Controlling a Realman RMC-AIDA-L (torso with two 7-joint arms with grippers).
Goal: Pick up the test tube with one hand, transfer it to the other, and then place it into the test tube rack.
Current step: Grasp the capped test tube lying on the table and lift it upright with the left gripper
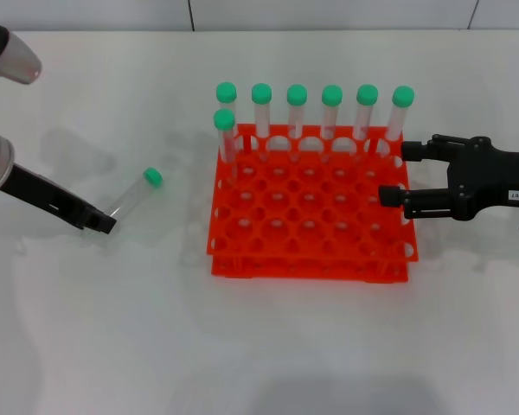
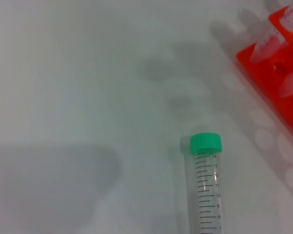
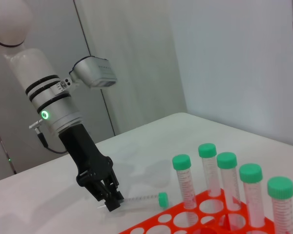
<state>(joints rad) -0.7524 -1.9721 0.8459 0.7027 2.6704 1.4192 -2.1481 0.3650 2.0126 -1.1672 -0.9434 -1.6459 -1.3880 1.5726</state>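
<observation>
The test tube (image 1: 134, 194), clear with a green cap, lies on the white table left of the rack; it also shows in the left wrist view (image 2: 207, 195) and the right wrist view (image 3: 141, 200). My left gripper (image 1: 104, 223) is low at the tube's round bottom end, and from the right wrist it shows as a black gripper (image 3: 112, 204) under an arm with a green light. The orange-red test tube rack (image 1: 311, 259) stands mid-table. My right gripper (image 1: 394, 171) hangs open over the rack's right edge, holding nothing.
Several green-capped tubes (image 1: 297, 112) stand in the rack's back row, and one more (image 1: 225, 134) stands at the left of the second row. The rack's corner (image 2: 249, 58) shows in the left wrist view, and its holes (image 3: 185, 219) in the right wrist view.
</observation>
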